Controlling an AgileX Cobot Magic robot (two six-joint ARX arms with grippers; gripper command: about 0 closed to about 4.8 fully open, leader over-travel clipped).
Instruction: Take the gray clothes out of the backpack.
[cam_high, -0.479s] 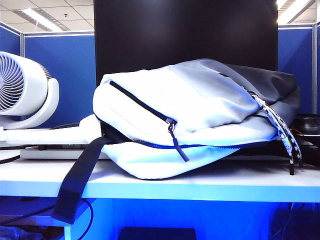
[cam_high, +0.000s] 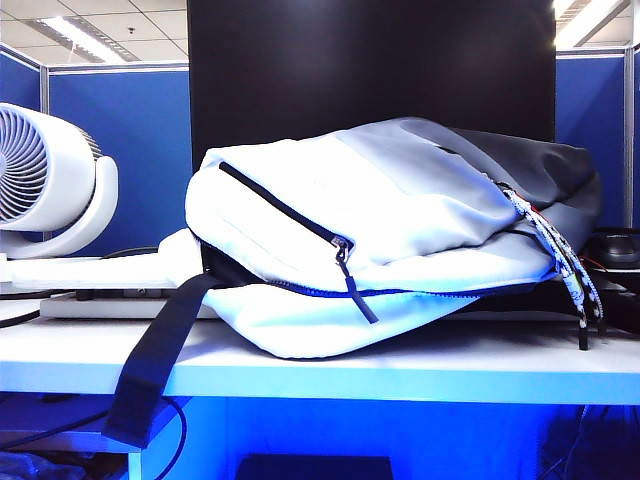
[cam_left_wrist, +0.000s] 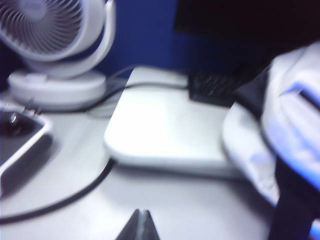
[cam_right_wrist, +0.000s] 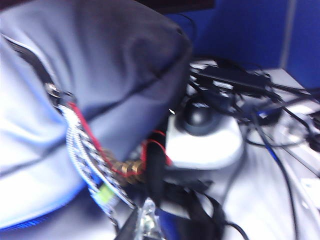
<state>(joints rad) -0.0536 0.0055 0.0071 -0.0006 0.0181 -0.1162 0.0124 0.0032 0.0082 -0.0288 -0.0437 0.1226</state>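
The white backpack lies on its side on the table, its main zipper partly open along the lower seam and a black pull hanging. The gray clothes are hidden; only the backpack's smooth dark-gray panel shows. Neither arm appears in the exterior view. My left gripper is shut and empty above bare tabletop, well short of the backpack's end and its black strap. My right gripper is shut and empty, just beside the patterned cords at the backpack's other end.
A white round fan stands left of the backpack, with a flat white box and a black cable near it. On the right sit a white-and-black round device and tangled cables. The strap hangs over the table's front edge.
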